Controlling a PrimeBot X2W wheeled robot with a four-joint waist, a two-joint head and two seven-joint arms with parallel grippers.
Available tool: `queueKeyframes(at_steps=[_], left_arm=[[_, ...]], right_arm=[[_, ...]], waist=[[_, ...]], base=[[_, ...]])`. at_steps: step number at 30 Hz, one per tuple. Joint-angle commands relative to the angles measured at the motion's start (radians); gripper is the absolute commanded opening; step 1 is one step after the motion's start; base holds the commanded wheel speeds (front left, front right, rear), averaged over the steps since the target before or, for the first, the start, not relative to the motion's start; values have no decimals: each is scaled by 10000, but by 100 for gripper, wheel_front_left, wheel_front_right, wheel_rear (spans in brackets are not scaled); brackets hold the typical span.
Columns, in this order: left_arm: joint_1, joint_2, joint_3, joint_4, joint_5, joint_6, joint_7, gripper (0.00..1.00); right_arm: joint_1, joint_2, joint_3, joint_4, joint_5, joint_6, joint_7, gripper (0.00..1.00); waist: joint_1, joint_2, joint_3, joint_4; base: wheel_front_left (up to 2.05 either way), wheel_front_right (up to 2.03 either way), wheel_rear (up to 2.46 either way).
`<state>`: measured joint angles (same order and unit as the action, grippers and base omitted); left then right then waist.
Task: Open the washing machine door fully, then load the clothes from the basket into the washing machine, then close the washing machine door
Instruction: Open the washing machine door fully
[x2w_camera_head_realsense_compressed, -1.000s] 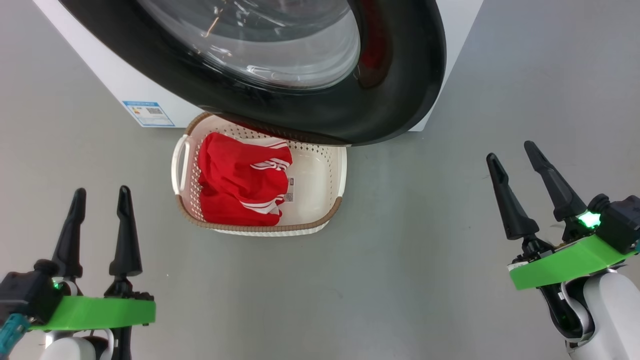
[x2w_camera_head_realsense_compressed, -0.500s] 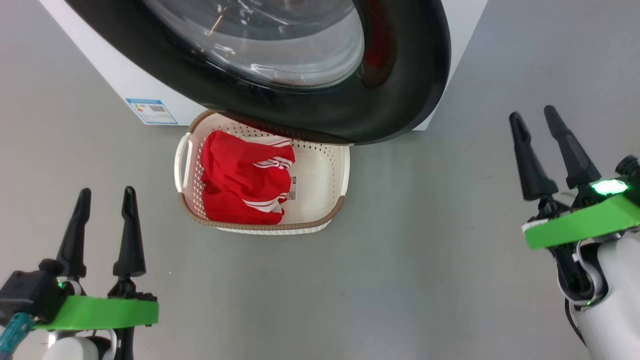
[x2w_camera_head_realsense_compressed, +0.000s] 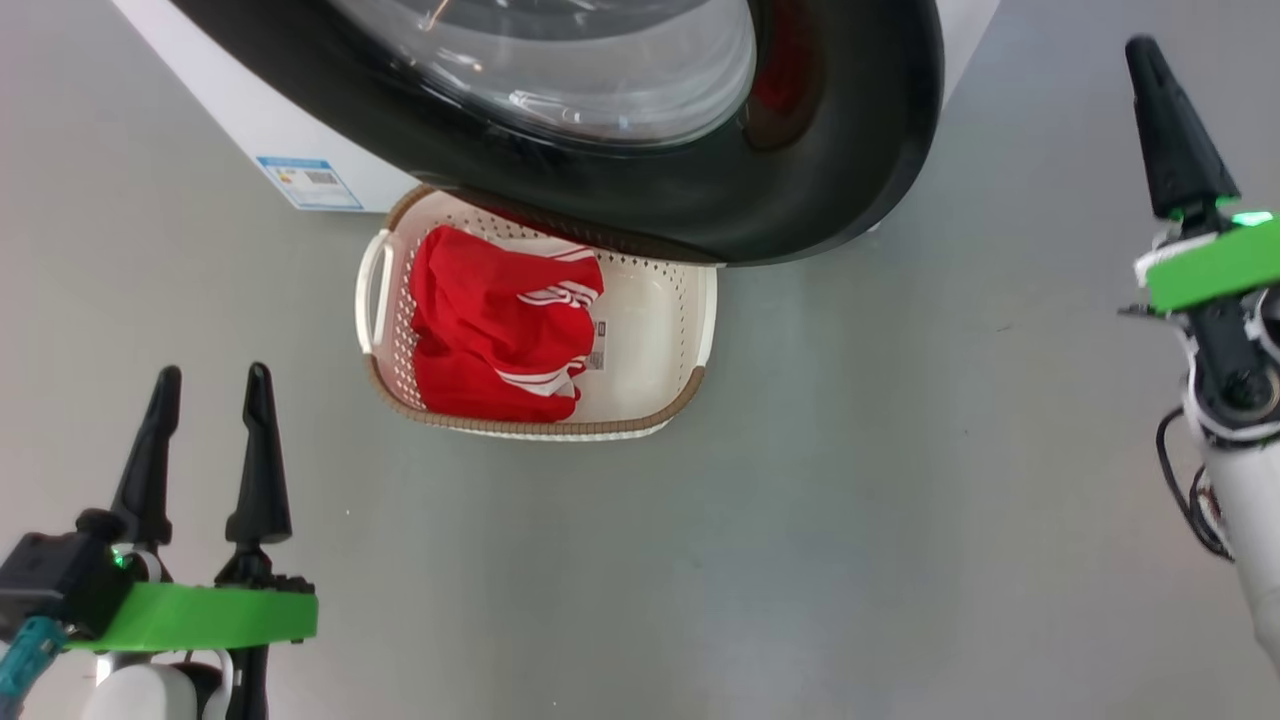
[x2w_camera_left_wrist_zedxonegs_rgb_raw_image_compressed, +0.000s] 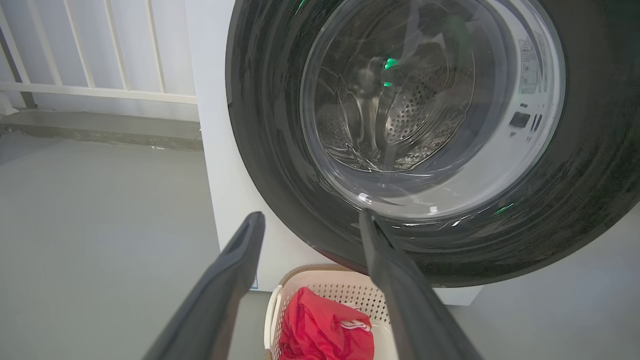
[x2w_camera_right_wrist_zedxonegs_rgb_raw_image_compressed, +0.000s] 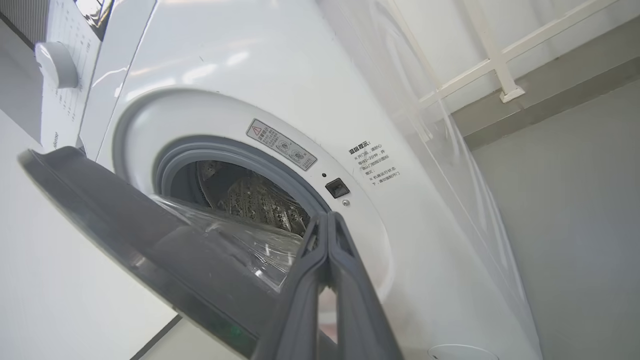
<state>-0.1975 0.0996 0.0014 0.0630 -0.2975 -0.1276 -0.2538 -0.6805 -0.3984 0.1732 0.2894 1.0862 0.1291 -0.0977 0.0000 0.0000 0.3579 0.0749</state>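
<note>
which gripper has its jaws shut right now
The right gripper, up beside the washing machine door: its jaws are pressed together into one spike. The left gripper has its jaws standing apart.

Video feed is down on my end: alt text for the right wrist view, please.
The right gripper, shut and empty, points at the gap between the partly open washing machine door and the white washing machine. The steel drum shows inside the grey gasket.

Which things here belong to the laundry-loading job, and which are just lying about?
For the job: washing machine door, washing machine, clothes, basket.
Just surroundings: white railing, grey floor.
</note>
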Motion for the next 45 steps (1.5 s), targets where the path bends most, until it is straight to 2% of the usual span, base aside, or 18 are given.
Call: queueKeyframes(at_steps=[1, 9, 15, 29, 45], left_arm=[[-301, 232, 326, -278, -10, -31, -80, 100], [-457, 244, 319, -305, -28, -31, -80, 100], [-549, 208, 276, -292, -83, -31, -80, 100], [-705, 117, 310, -264, -167, -31, -80, 100], [-536, 140, 407, -76, -117, -31, -80, 100]], right_arm=[[-248, -92, 159, -126, 563, 16, 311, 0], [-1590, -85, 307, 736, 2960, 16, 2496, 0], [-2486, -48, 443, 1476, 3952, 16, 3959, 0], [-3717, 14, 884, 2077, 4594, 16, 5794, 0], [-2971, 146, 1290, 1506, 4989, 16, 6764, 0]], waist=[[0, 0, 120, 66], [0, 0, 353, 197], [0, 0, 544, 341], [0, 0, 858, 608], [0, 0, 418, 534]], base=[[0, 0, 0], [0, 0, 0], [0, 0, 0], [0, 0, 0], [0, 0, 0]])
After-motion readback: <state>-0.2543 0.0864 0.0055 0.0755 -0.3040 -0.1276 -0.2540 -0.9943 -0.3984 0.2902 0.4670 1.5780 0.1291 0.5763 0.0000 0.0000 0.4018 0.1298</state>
